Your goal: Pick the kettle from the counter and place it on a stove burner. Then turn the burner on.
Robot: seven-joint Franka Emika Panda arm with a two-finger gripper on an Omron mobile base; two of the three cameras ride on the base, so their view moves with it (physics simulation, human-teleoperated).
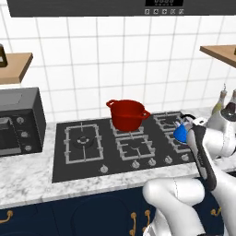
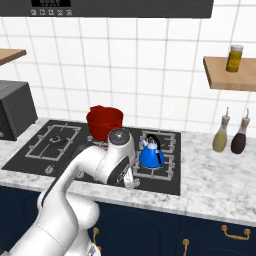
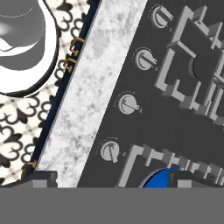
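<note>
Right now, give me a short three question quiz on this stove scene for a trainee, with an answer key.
1. True or false: the kettle stands on a stove burner at the right of the cooktop.
2. What stands at the back of the cooktop, left of the kettle? A) red pot B) frying pan C) toaster
3. Fill in: seen in the hand view, the gripper hangs above a row of burner ____.

Key:
1. True.
2. A, the red pot.
3. Knobs: the knobs lie along the cooktop's front edge, next to the counter.
</note>
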